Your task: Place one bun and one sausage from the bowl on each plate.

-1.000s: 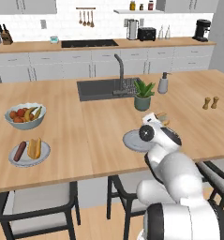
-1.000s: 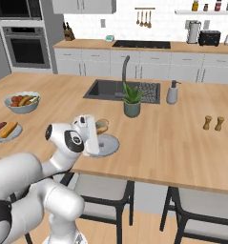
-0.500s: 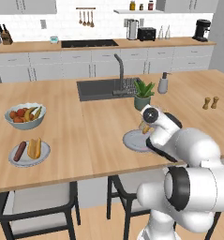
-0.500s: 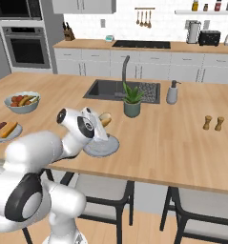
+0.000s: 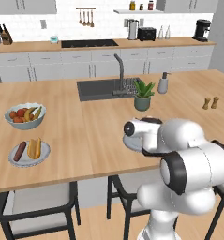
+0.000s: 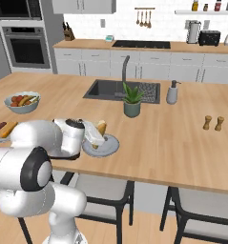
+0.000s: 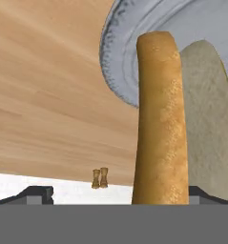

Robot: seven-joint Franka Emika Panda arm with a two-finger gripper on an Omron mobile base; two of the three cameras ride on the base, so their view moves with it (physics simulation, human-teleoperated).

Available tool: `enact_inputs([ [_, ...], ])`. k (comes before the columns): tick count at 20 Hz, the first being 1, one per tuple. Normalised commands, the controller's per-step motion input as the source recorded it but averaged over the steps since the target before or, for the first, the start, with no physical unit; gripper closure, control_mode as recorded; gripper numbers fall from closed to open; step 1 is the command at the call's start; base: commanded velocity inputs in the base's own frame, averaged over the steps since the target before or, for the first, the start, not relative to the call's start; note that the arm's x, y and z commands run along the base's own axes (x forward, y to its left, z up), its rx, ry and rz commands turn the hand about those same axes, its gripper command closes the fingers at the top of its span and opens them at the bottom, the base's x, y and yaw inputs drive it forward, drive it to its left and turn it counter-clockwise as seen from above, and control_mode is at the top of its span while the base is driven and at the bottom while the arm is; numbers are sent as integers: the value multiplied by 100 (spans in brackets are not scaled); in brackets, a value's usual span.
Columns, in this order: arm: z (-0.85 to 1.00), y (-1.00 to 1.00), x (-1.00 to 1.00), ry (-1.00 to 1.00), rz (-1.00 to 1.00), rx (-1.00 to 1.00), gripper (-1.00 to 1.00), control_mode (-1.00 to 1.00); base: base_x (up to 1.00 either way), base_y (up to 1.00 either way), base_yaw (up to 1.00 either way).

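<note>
A bun (image 7: 160, 119) is held tilted over the near plate (image 7: 113, 62), close in front of the hand. My gripper (image 7: 118, 193) is open, its fingertips (image 7: 36, 193) standing wide on either side of the bun's near end holding it. From the right base view the gripper (image 6: 93, 135) hangs low over this plate (image 6: 110, 147), with the bun (image 6: 102, 127). My arm hides most of the plate (image 5: 127, 142) in the left base view. At the far left a second plate (image 5: 43, 157) carries a sausage (image 5: 19, 151) and a bun (image 5: 34, 148). The bowl is in view.
A pale bowl of fruit (image 5: 25, 117) stands behind the left plate. A potted plant (image 5: 142, 96), a sink (image 5: 104, 89) and a soap bottle (image 5: 163, 83) lie beyond the near plate. Salt and pepper shakers (image 5: 210, 102) stand at the right. Chairs sit under the counter's front edge.
The arm has swung round and folded, its elbow now bulking in front of the near plate. The hand stays low by the plate. The bun has moved with the hand and the jaws remain open.
</note>
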Motion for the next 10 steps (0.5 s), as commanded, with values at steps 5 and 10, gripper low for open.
enact_inputs([
  [5, -58, -16, 3, 3, 19, 0, -100, -100, 0, 0, 0],
  [10, -78, 0, 0, 9, 20, 2, -100, -100, 0, 0, 0],
])
